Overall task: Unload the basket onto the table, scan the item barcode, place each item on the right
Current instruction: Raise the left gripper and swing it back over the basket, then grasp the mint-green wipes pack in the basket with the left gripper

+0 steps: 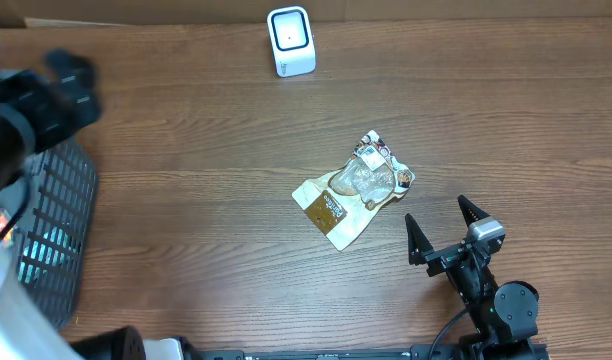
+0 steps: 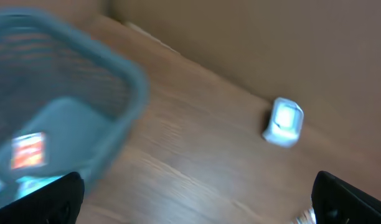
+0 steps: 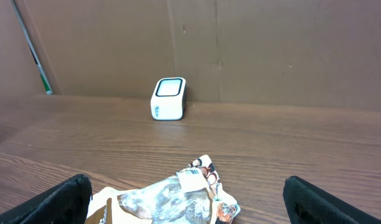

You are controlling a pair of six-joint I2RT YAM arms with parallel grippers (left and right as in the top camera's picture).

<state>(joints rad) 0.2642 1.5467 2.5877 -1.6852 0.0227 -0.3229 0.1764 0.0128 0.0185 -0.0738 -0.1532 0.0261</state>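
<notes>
Left arm point(image 1: 36, 105) blurred, jaws wide, right arm point(image 1: 491, 295) low, jaws wide

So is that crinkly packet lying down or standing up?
Lying down. The packet sprawls flat and crumpled on the table.

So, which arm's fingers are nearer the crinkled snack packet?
The right arm's fingers, open beside the crinkled snack packet; the left arm's fingers are by the blue basket.
</notes>
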